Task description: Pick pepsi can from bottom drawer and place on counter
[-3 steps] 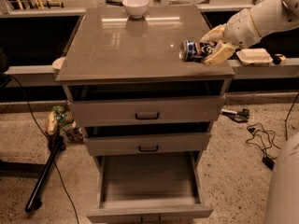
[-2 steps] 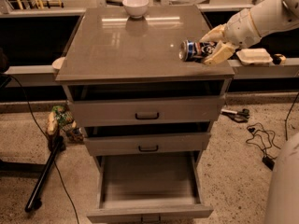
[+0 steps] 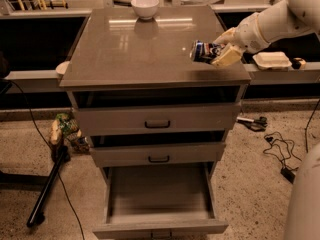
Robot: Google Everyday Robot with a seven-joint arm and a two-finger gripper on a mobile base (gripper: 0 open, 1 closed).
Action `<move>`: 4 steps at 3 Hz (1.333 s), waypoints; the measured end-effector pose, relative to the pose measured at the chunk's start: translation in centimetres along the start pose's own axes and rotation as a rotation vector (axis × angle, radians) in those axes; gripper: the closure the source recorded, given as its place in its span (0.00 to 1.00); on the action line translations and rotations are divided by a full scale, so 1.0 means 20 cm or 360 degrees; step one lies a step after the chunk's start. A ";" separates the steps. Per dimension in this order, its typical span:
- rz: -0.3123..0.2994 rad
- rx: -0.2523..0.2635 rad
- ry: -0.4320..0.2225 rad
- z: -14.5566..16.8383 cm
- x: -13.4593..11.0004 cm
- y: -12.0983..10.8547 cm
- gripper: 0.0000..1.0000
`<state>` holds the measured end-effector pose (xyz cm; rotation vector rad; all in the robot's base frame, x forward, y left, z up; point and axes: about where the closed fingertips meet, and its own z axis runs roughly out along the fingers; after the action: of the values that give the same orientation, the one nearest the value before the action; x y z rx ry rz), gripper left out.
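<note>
- At far left, a dark stand leg slants across the speckled floor; its upper part is lost in shadow.
- Beside it sits a green-and-yellow bundle, too indistinct to identify.
- A small pale round object shows at the left edge of the counter, partly hidden behind the slab.
- The counter's surface is glossy grey-brown and mirrors the white bowl standing at its back edge.
- Below the slab, the top drawer and the middle drawer are each pulled out slightly; their interiors are dark and unreadable.
- The bottom drawer is pulled well out, showing a plain flat floor. Its front panel is cut off by the lower border, and only the top of its handle shows.
- The pepsi can is at the counter's right side, near the front corner, lying tilted with its silver end facing left. It is dark blue with red-and-white marks. Its right end is hidden by the fingers, and whether it touches the slab cannot be determined.
- The gripper is over that same corner, its cream fingers pinching the can from either side.
- The white arm reaches in from upper right and is cut off at the border.
- A white lidded container rests on the ledge beyond.
- Loose cables lie on the floor at right.
- A pale robot body is cropped at the lower right corner.
</note>
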<state>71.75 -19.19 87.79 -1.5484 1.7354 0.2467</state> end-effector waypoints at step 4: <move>0.0462 0.0314 0.0300 0.13 0.12 -0.24 1.00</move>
<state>77.32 -20.58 86.16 -1.2080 2.0664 0.0706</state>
